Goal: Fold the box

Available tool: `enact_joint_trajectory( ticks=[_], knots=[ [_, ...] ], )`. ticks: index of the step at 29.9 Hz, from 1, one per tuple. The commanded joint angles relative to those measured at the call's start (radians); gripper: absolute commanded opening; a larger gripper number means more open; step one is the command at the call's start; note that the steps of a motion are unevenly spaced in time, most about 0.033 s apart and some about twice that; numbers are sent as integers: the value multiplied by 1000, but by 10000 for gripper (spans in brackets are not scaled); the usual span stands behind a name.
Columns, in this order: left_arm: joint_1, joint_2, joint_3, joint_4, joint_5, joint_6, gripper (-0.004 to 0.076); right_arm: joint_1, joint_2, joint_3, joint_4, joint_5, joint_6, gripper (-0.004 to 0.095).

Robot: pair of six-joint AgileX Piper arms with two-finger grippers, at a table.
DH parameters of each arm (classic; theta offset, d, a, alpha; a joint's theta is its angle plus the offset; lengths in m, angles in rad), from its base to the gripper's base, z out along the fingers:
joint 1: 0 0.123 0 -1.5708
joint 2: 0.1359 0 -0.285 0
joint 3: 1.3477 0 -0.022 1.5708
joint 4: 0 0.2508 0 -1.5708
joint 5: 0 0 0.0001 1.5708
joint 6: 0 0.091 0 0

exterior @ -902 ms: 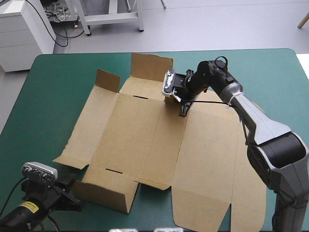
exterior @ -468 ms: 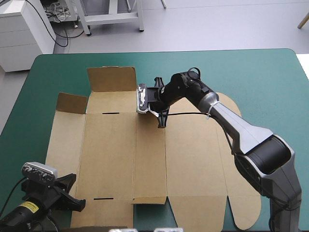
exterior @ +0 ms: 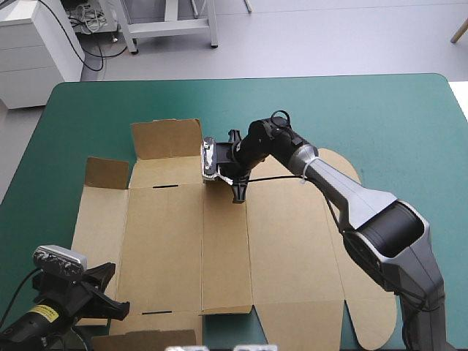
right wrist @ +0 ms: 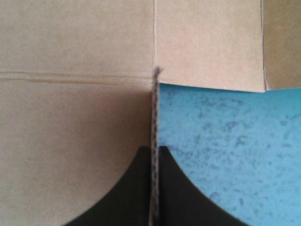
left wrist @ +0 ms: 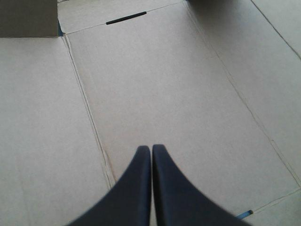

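On the teal-green desk (exterior: 409, 117) the brown box (exterior: 168, 241) lies mostly flat, left of centre, with two far flaps (exterior: 167, 137) raised. My right pincer (right wrist: 154, 150) grips an upright board edge at its far side; I should fold along the crease slowly. My left pincer (left wrist: 151, 148), closed and empty, hovers over the near-left panel and could steady it. No print shows on the board.

This looks like a robotics lab. A silver-and-black robot arm (exterior: 365, 197) reaches over a table (exterior: 409, 110) with a teal-green cover, where a flat brown box (exterior: 168, 241) lies. Beyond the table's far edge there is a bare pale grey floor (exterior: 329, 36), a plain white cabinet (exterior: 33, 51), the legs of a grey metal stand (exterior: 170, 28) and a tangle of cables (exterior: 88, 18) (one black lead loops out over the floor).
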Motion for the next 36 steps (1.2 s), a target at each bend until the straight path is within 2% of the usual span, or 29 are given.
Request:
enact_joint_trajectory(
  ticks=[1,4,6,10,12,16,20,23,28,31,33,36],
  knots=[
    [-6,15,-22,-24,-54,-6,-8,2,-61,-34,19,-29,5,-19],
    [-6,15,-22,-24,-54,-6,-8,2,-61,-34,-18,-39,37,7],
    [-6,15,-22,-24,-54,-6,-8,2,-61,-34,-66,-49,106,83],
    [-6,15,-22,-24,-54,-6,-8,2,-61,-34,-143,-45,149,332],
    [-6,15,-22,-24,-54,-6,-8,2,-61,-34,-141,-45,149,383],
    [-6,15,-22,-24,-54,-6,-8,2,-65,-36,-136,-45,173,384],
    [-6,15,-22,-24,-54,-6,-8,2,-103,-36,-168,-47,185,339],
    [-6,15,-22,-24,-54,-6,-8,2,-147,-36,-264,-63,223,309],
    [-6,15,-22,-24,-54,-6,-8,-24,-220,-36,-475,-61,423,302],
    [-6,15,-22,-24,-54,-6,-8,-64,-256,-36,-520,22,508,285],
    [-6,15,-22,-24,-54,-6,-8,-110,-273,-36,-520,121,547,231],
    [-6,15,-22,-24,-54,-3,-8,-205,-295,-34,-468,257,579,146]
  ],
)
